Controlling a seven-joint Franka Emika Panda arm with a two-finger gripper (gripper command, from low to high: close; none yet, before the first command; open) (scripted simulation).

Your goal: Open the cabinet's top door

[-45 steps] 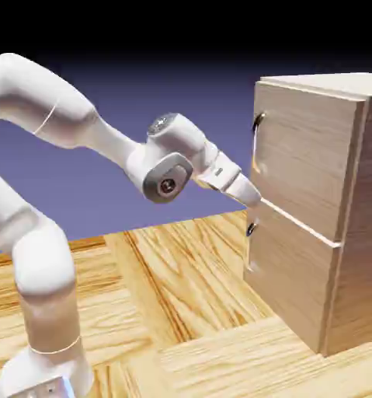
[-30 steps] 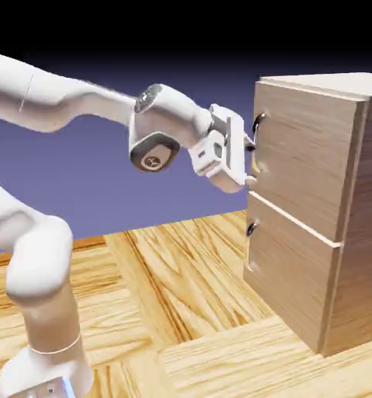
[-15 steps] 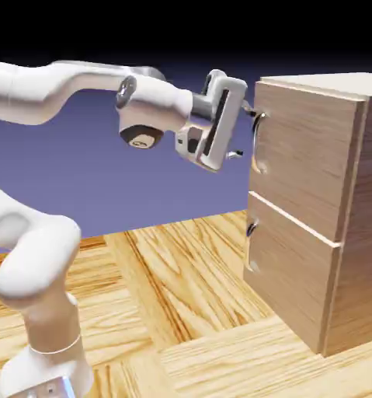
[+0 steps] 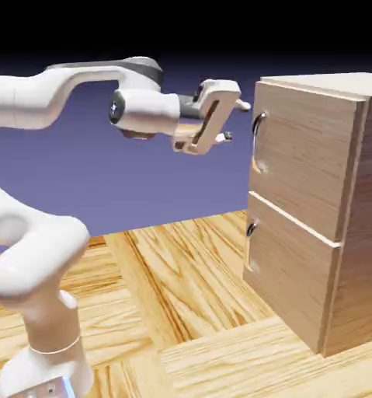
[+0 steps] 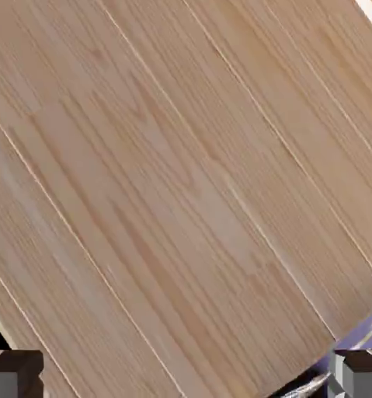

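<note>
Item, cabinet (image 4: 317, 210): I log it standing at the table's (image 4: 196, 272) right side in the exterior view, light wood, two front panels closed flush. Item, top door (image 4: 301, 155): upper, taller panel, with its curved silver handle (image 4: 256, 142) running vertically near the panel's left edge. Item, lower panel (image 4: 286, 272): shorter, small dark handle (image 4: 252, 228) near its upper left corner. Item, gripper (image 4: 236, 121): I see it level with the upper part of the silver handle, just left of it and apart from it, jaws spread with nothing between them, one fingertip above the other. The handle lies beyond the fingertips, not within the gap. Hand view: the door's wood grain (image 5: 181, 194) fills almost everything, running diagonally; a sliver of silver handle (image 5: 309, 385) shows at the bottom edge, beside the right fingertip (image 5: 363, 377).
</note>
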